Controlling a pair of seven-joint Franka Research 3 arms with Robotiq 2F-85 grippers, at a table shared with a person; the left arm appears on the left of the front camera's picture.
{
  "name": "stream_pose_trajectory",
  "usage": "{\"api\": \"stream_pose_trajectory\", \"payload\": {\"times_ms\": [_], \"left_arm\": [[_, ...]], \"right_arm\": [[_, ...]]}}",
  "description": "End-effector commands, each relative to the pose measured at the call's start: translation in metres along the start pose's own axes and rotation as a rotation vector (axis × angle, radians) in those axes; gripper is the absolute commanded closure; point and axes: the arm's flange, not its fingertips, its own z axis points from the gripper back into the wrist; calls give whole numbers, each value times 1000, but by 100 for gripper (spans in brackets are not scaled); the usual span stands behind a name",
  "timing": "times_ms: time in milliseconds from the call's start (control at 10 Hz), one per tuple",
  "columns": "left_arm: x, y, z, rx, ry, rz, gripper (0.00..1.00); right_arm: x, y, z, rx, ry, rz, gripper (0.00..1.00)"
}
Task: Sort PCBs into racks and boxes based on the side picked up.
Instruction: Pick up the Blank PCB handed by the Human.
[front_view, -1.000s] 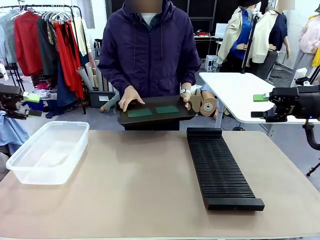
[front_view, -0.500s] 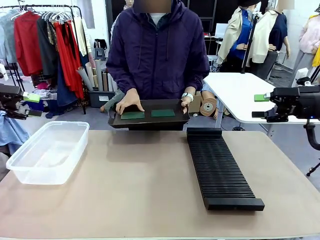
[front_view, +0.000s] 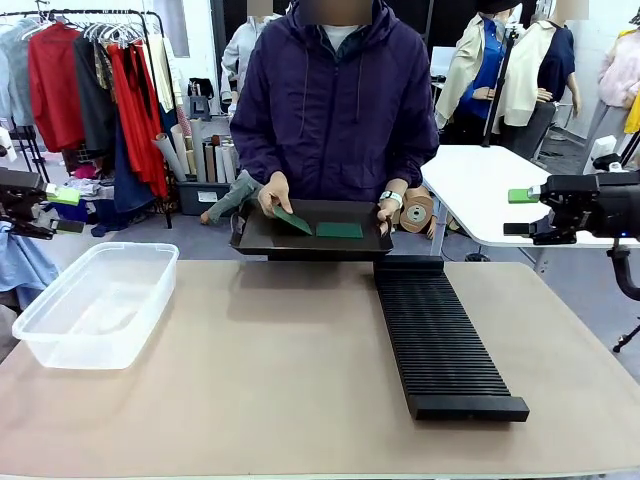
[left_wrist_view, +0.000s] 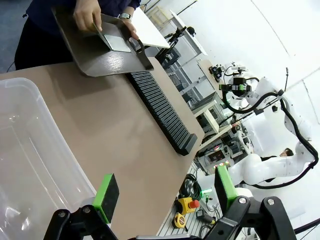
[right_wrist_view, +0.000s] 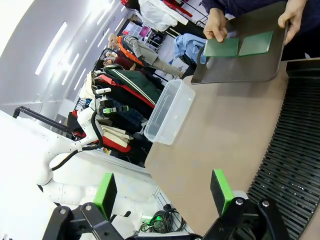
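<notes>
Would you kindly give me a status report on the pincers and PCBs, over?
Left pincer open, right pincer open, both empty. Flat PCB and tilted PCB on person's tray. Person's hand on tilted PCB.

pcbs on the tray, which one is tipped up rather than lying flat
The left PCB in the front view, at the person's hand, is tilted with one edge raised off the dark tray. The other PCB lies flat.

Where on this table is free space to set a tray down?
The widest bare patch lies between the clear tub and the black rack. A narrower strip runs between the rack and the table's right edge. Crowded at the far edge: the person holds the tray with two PCBs.
</notes>
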Motion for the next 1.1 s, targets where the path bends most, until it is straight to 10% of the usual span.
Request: {"api": "stream_pose_trajectory", "payload": {"times_ms": [0,1000], "left_arm": [[0,0,1,0,-3,-1,0],[0,0,1,0,-3,-1,0]], "right_arm": [[0,2,0,12,-3,4,0],[0,2,0,12,-3,4,0]]}}
